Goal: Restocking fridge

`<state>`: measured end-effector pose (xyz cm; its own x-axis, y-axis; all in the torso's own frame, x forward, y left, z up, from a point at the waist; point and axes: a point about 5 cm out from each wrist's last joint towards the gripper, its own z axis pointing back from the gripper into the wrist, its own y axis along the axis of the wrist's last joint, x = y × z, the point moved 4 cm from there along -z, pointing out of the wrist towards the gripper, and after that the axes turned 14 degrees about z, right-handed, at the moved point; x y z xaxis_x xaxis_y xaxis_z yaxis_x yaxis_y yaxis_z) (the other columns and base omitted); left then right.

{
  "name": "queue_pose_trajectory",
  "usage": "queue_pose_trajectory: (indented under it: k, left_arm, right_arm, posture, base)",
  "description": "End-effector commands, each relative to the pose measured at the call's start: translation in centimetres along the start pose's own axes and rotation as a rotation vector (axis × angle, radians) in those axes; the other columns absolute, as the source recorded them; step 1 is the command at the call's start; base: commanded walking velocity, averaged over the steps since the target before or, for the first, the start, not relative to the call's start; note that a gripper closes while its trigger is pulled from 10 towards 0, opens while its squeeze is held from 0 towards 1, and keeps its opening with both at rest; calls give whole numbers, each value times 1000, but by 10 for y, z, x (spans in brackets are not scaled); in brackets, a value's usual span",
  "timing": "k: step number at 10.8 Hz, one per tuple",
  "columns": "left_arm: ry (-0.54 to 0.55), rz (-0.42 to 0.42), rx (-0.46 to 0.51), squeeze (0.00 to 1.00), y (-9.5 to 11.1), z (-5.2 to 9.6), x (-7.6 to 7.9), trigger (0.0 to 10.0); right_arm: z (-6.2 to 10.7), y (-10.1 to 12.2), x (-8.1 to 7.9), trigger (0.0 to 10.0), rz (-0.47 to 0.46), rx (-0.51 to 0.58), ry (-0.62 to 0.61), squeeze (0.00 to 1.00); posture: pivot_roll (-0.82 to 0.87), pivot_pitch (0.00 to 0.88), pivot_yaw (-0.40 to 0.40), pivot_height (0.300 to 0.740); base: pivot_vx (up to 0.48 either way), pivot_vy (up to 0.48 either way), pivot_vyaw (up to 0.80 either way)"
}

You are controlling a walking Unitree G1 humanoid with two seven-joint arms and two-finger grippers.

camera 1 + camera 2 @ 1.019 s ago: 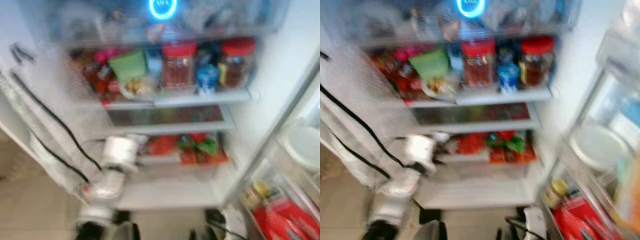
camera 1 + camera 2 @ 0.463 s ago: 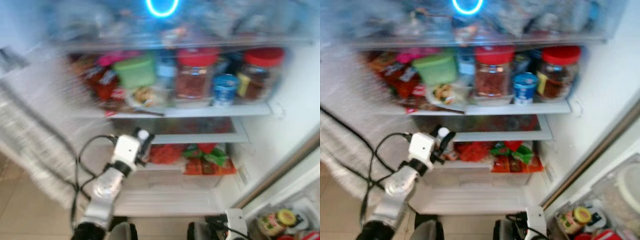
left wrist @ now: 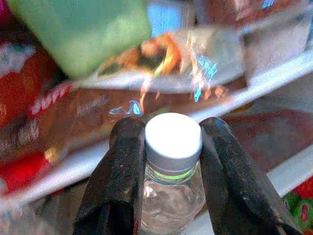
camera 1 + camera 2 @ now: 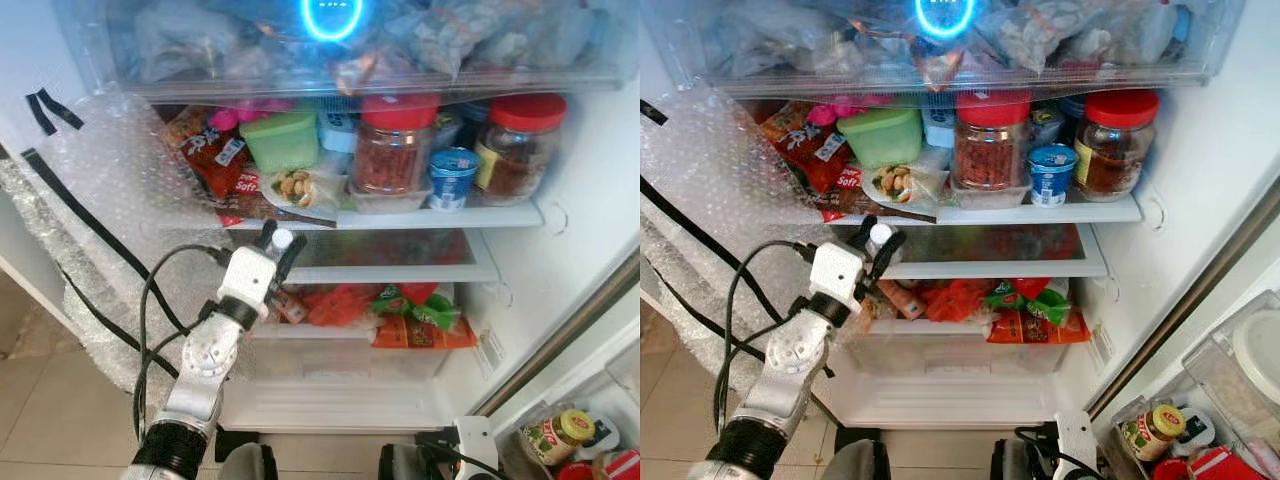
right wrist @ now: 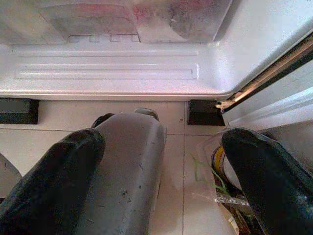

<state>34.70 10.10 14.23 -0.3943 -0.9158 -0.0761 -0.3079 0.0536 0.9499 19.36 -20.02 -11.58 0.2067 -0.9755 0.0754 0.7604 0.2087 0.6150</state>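
Note:
My left gripper (image 4: 278, 240) is raised in front of the open fridge, just below the front edge of the main shelf (image 4: 400, 216). It is shut on a small clear water bottle (image 3: 171, 171) with a white cap (image 4: 282, 239), held by the neck. Right ahead of the cap lie a wrapped snack plate (image 4: 300, 187), a green tub (image 4: 282, 138) and red snack packets (image 4: 212, 152). My right gripper (image 5: 161, 181) hangs low near the floor, fingers spread wide with nothing between them.
Two red-lidded jars (image 4: 392, 140) (image 4: 515, 145) and a blue-and-white cup (image 4: 452, 176) fill the shelf's right side. Below, a clear drawer (image 4: 350, 345) holds red and green packets. Bubble wrap (image 4: 110, 200) lines the left wall. Door bins with jars (image 4: 1150, 430) stand at lower right.
The camera has settled and sharpened. My left arm has risen, carrying the bottle from the drawer level up to just under the main shelf's edge.

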Motion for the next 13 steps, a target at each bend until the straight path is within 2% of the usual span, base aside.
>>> queue_pose_trajectory:
  k: [1, 3, 5, 6, 7, 8, 9, 12, 13]
  left_arm:
    - [33, -18, 22, 0, 2, -2, -10, 10000]
    - [120, -7, -19, 0, -10, -1, -29, 10000]
    - [173, 14, 1, 0, -10, -6, -39, 10000]
    - [221, 66, 0, 0, -13, -6, -44, 10000]
    - [272, 154, -47, 0, -27, -3, -49, 10000]
    - [342, 291, -89, 0, -40, 2, -56, 10000]
    - [367, 353, -116, 0, -48, 7, -58, 10000]
    - [351, 390, -125, 0, -55, 15, -57, 10000]
    - [316, 343, -118, 0, -51, 12, -55, 10000]
  right_arm:
    - [5, -29, -15, 10000, -16, -92, 41, 0]
    - [5, -28, -14, 10000, -17, -88, 40, 0]
    - [6, -28, -13, 10000, -18, -83, 38, 0]
    - [6, -28, -13, 10000, -18, -81, 38, 0]
    - [6, -28, -13, 10000, -21, -76, 38, 0]
    - [6, -28, -13, 10000, -23, -74, 38, 0]
    - [6, -27, -13, 10000, -27, -71, 38, 0]
    - [6, -27, -14, 10000, -30, -68, 40, 0]
    - [6, -27, -14, 10000, -28, -67, 41, 0]
  posture:
    - [-45, 62, 48, 626]
    - [-52, 64, 46, 626]
    - [-53, 69, 44, 626]
    - [-60, 70, 43, 626]
    - [-58, 71, 43, 626]
    - [-61, 74, 43, 626]
    - [-59, 74, 45, 626]
    - [-54, 75, 46, 626]
    - [-51, 77, 46, 626]
  base:
    - [0, 0, 0]
    - [0, 0, 0]
    - [0, 0, 0]
    - [0, 0, 0]
    - [0, 0, 0]
    - [0, 0, 0]
    - [0, 0, 0]
    - [0, 0, 0]
    - [0, 0, 0]
